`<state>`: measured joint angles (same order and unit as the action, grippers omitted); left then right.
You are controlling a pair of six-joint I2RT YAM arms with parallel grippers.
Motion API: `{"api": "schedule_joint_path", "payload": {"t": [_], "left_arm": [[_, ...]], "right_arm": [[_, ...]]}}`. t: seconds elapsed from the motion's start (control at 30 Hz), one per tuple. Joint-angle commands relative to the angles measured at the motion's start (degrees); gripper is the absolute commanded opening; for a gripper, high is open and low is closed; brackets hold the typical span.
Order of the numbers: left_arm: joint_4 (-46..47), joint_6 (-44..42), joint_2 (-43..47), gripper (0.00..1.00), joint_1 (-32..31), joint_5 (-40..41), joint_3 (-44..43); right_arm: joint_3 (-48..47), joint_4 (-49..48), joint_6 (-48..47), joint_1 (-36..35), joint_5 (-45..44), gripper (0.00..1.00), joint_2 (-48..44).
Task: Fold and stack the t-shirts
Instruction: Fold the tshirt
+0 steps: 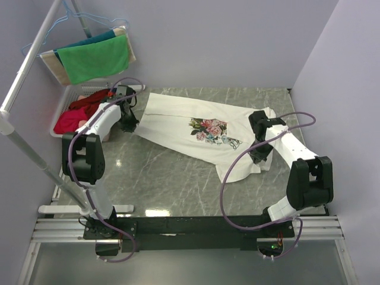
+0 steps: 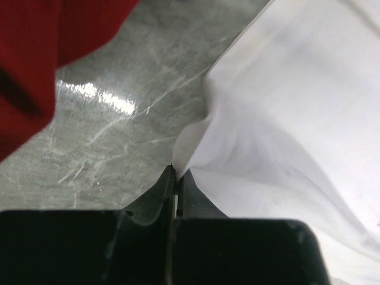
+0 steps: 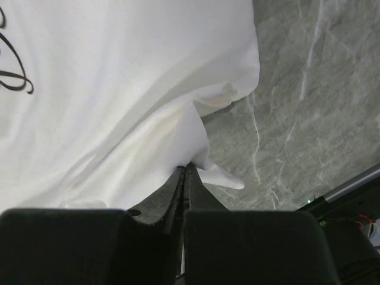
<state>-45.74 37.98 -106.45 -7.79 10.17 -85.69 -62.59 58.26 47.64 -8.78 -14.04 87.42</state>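
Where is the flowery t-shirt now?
In the top view, the t-shirt lies centred on the table, its left end pinched by the left gripper, its right end by the right gripper.

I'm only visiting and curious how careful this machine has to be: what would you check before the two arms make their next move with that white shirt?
1. Left gripper shut on the t-shirt edge: ok.
2. Right gripper shut on the opposite edge: ok.
3. The t-shirt lying smooth on the table: not ok, cloth bunches at both grips.
4. Red cloth apart from the left grip: ok, bare table lies between.
5. Only one layer pinched at each grip: cannot tell.
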Motion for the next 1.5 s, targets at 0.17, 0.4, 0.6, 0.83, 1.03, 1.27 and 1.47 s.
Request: {"api": "schedule_joint_path", "payload": {"t": [0.17, 0.4, 0.6, 0.83, 1.03, 1.27, 1.47], "left_arm": [[-0.41, 0.78, -4.01, 0.01, 0.23, 0.55, -9.31], [-1.2, 0.52, -8.41, 0.01, -0.12, 0.2, -14.85], [-1.46, 0.17, -11.49, 0.01, -0.29, 0.55, -18.28], [-1.9, -0.27, -15.71, 0.01, -0.29, -0.24, -23.38], [-1.64, -1.15, -19.31, 0.01, -0.56, -1.82, -25.75], [-1.2, -1.24, -21.51, 0.01, -0.91, -2.44, -27.16], [-1.64, -1.68, -24.41, 0.04, -1.0, -2.79, -31.37]], "right_arm": [[-6.49, -0.95, -1.23, 3.94, -5.11, 0.0, 2.23], [-11.32, -3.41, -2.28, 6.93, -6.0, 0.0, 5.39], [-14.67, -5.26, -2.9, 8.42, -6.88, 0.0, 8.82], [-17.13, -7.1, -3.43, 11.59, -8.54, 0.0, 11.37], [-20.55, -8.16, -3.6, 12.99, -9.6, 0.0, 14.26], [-25.38, -8.69, -4.22, 13.61, -9.77, 0.0, 18.13], [-26.36, -9.04, -4.22, 14.14, -9.34, 0.0, 20.33]]}}
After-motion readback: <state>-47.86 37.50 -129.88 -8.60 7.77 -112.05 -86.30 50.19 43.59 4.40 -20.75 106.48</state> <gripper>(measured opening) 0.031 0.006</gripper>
